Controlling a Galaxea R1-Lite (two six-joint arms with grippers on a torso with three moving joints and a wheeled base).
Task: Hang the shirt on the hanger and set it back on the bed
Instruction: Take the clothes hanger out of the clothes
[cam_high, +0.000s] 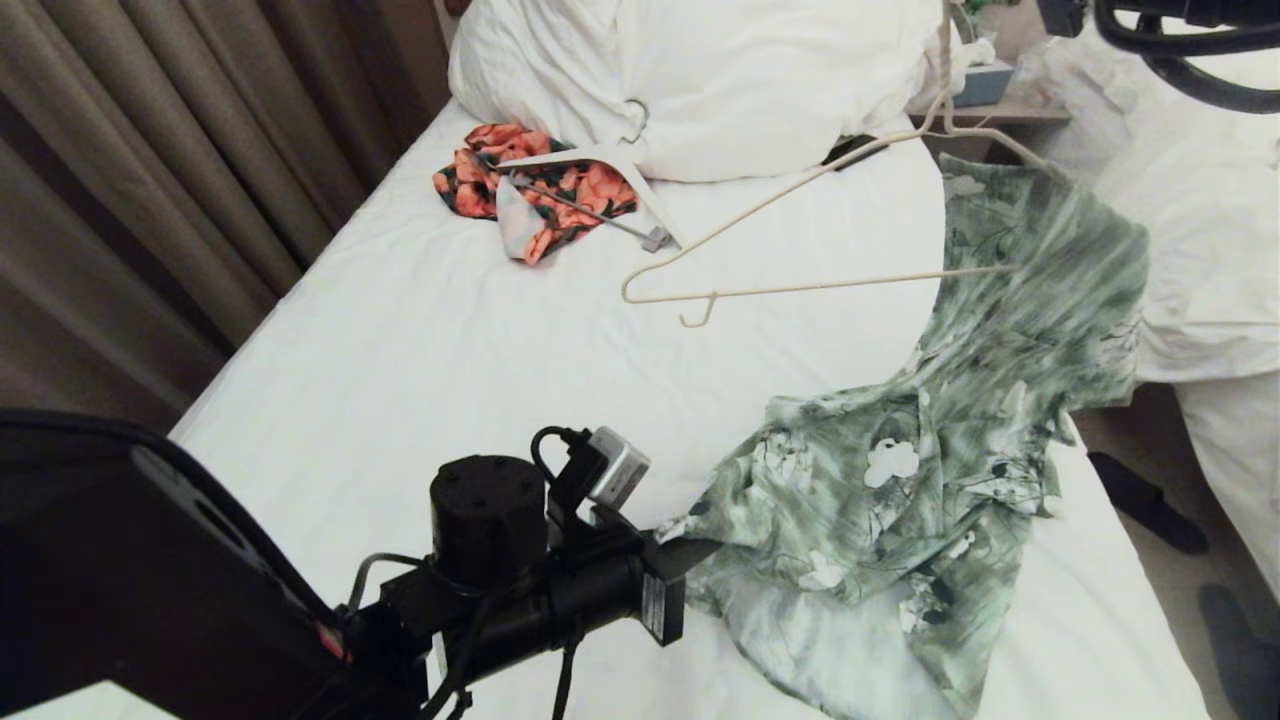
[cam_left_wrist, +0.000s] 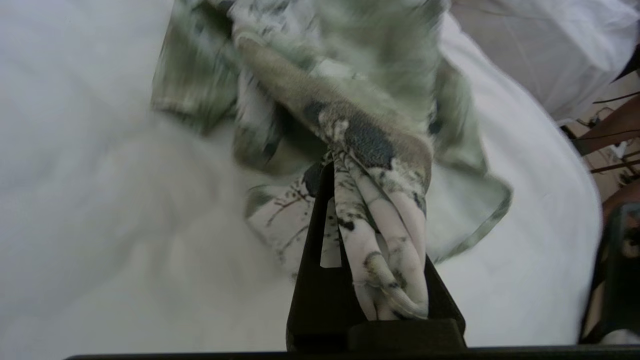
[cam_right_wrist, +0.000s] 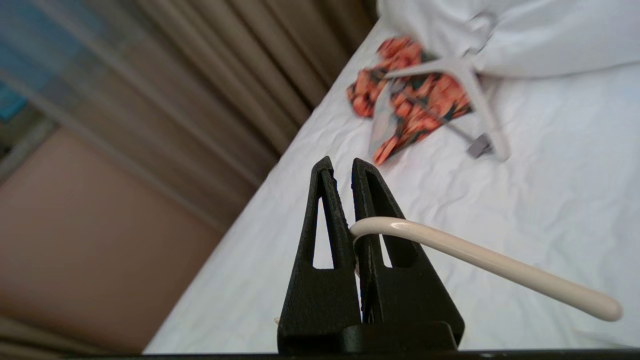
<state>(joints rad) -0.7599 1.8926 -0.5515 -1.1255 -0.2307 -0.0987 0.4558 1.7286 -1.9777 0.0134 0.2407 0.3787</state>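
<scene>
The right gripper (cam_right_wrist: 344, 167) pinches the hanger (cam_high: 800, 235) by its hook, holding it raised over the bed (cam_high: 400, 330) so one shoulder stays threaded in the shirt (cam_high: 950, 450). The left gripper (cam_left_wrist: 372, 240) clamps bunched cloth between its jaws, probably to draw it over the bare end.

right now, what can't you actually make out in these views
- Right gripper: shut on the hanger in its wrist view; in the head view the top edge cuts the arm off.
- Hanger's right end, head view: hidden inside the shirt.
- Left gripper: one finger buried in bunched shirt cloth in its wrist view.
- Shirt collar: blurred, not identifiable.
</scene>
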